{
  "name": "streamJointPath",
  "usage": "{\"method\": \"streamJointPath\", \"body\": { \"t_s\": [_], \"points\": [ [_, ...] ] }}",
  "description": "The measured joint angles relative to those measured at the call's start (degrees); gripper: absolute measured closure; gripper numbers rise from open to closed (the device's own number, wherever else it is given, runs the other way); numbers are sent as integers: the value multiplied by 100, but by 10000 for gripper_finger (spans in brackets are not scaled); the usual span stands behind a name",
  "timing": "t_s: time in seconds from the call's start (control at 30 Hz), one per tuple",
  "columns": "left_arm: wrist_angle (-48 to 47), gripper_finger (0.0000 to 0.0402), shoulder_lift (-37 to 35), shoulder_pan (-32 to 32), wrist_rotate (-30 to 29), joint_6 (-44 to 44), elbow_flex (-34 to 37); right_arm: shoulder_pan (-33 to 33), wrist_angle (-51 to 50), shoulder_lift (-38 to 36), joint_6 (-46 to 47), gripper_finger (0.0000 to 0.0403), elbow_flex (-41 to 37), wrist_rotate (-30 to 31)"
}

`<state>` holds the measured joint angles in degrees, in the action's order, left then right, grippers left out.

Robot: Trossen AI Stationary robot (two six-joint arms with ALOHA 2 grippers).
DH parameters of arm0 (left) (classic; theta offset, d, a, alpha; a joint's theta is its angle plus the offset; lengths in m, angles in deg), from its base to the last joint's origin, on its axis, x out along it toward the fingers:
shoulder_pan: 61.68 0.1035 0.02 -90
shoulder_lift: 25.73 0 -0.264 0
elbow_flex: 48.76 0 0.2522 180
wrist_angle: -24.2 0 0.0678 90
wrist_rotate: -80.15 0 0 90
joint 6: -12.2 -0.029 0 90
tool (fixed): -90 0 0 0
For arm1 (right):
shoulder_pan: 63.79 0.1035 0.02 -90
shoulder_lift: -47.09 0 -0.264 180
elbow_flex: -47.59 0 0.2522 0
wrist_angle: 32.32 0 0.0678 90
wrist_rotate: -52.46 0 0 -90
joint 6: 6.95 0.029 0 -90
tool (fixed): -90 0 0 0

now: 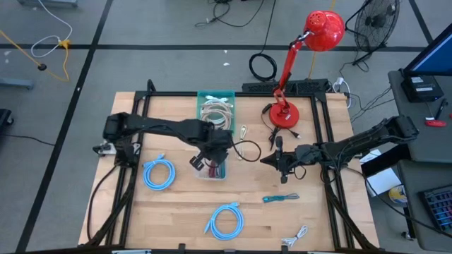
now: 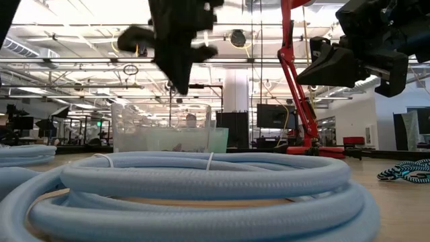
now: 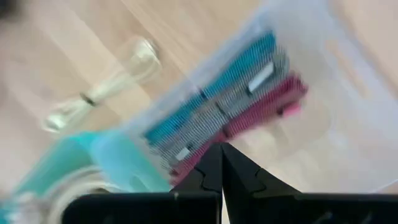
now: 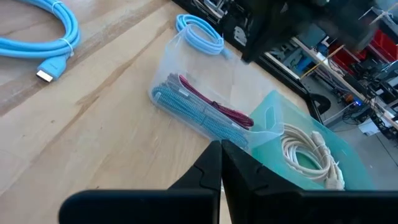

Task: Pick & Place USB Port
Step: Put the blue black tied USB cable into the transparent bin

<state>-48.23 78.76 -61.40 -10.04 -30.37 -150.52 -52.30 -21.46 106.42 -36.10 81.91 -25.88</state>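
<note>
A clear bin [image 1: 212,171] near the table's middle holds teal, grey and red braided USB cables [image 3: 224,109], which lie on its floor. My left gripper [image 1: 207,159] hovers just above this bin with shut fingers [image 3: 221,155] and holds nothing; in the low view it [image 2: 176,79] hangs clear above the bin's rim [image 2: 161,107]. Another teal braided cable [image 1: 281,199] lies loose on the table, nearer the near edge. My right gripper [image 1: 278,161] is shut and empty [image 4: 221,148], raised to the right of the clear bin [image 4: 199,106].
A teal bin [image 1: 215,108] with white cables stands behind the clear bin. Two light blue coiled cables [image 1: 159,173] [image 1: 226,220], a cream cable [image 1: 244,132], a small white cable [image 1: 296,236] and a red desk lamp's base [image 1: 282,115] share the table.
</note>
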Motion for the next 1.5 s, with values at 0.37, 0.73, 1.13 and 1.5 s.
{"method": "streamJointPath", "body": {
  "t_s": [0.37,0.73,1.13,1.5],
  "points": [
    [946,401,-525,-905,23,1196,247,1019,-91,0,490,403,39,392],
    [1256,401,-521,-1492,-499,2116,444,3306,-1152,0,1895,403,389,2092],
    [1577,401,-521,-1698,-1465,2940,444,4255,-3840,406,4750,403,1334,1705],
    [1021,401,-1044,-1810,-3545,4434,484,3771,-5231,1535,4955,402,2241,1346]
  ]
}}
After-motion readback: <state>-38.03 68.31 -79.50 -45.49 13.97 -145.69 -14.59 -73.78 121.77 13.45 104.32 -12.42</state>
